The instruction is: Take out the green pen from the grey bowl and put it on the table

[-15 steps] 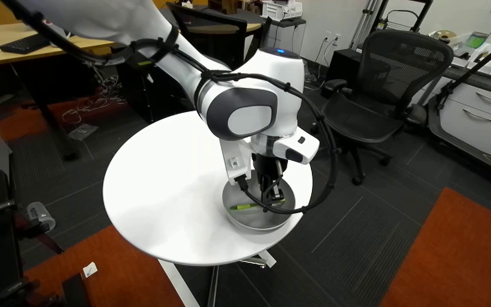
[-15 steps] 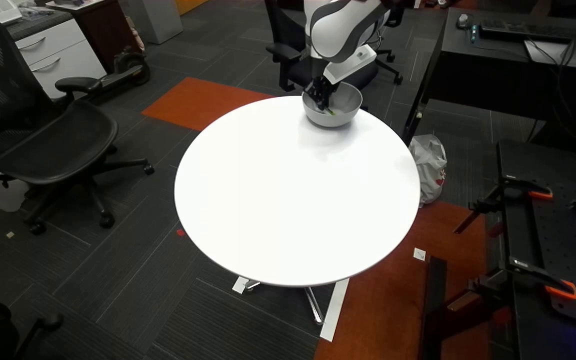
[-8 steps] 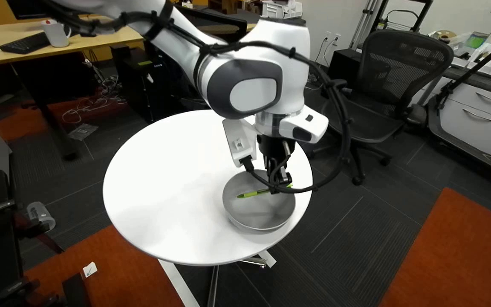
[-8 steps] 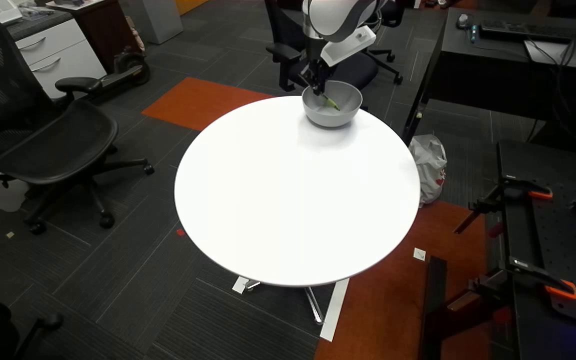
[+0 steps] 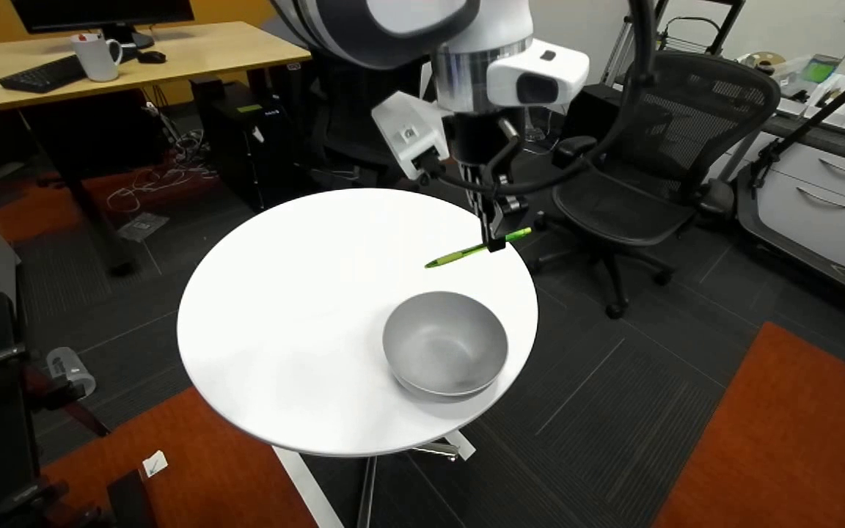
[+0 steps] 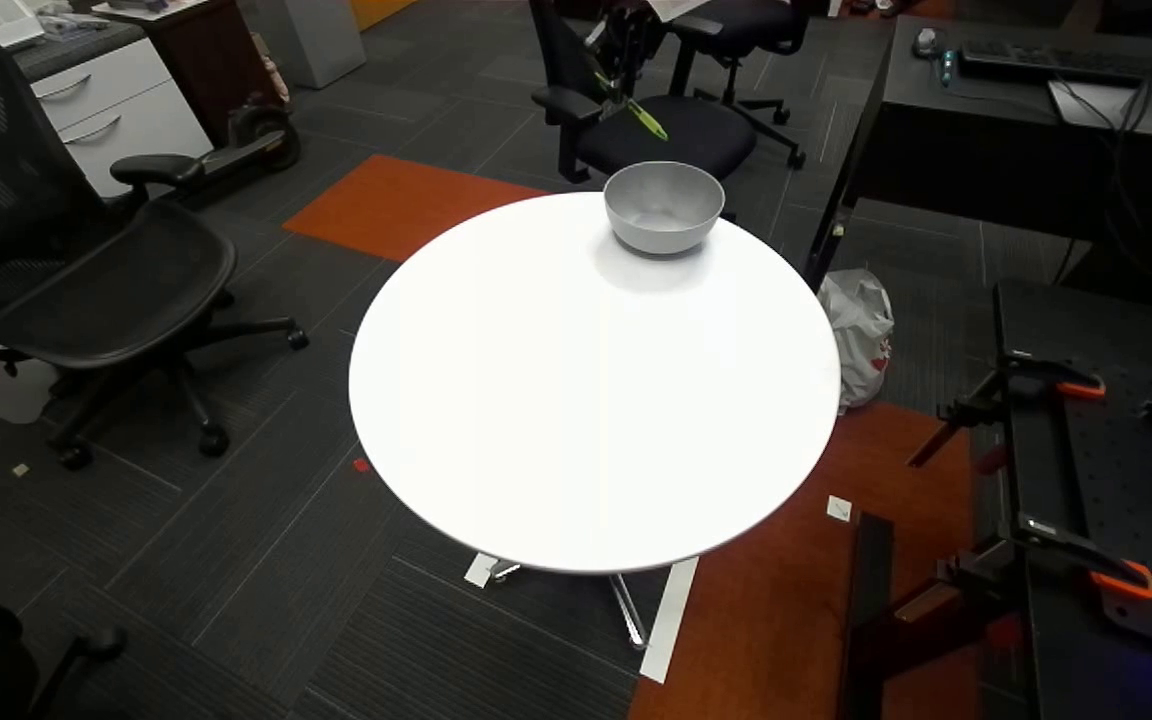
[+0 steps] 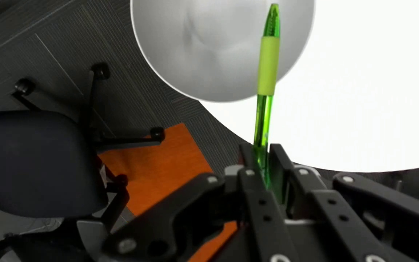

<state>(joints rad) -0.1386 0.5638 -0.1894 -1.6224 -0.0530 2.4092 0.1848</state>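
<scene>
The green pen point(image 5: 455, 256) in the hand point(image 5: 496, 243), apart from the grey bowl point(image 5: 445, 345) on the table point(image 5: 283, 330).

Pinched between the fingers point(image 7: 281, 160): the green pen point(image 7: 268, 65), slim and glossy, with a yellow-green grip. Slants in both exterior views, jutting past the fingers on both sides, farther at the pointed end. Lower than the fingers and off to one side: the grey bowl point(image 5: 444, 341), round, smooth, upright on the table point(image 5: 283, 315), round, plain white, likewise lower.
</scene>
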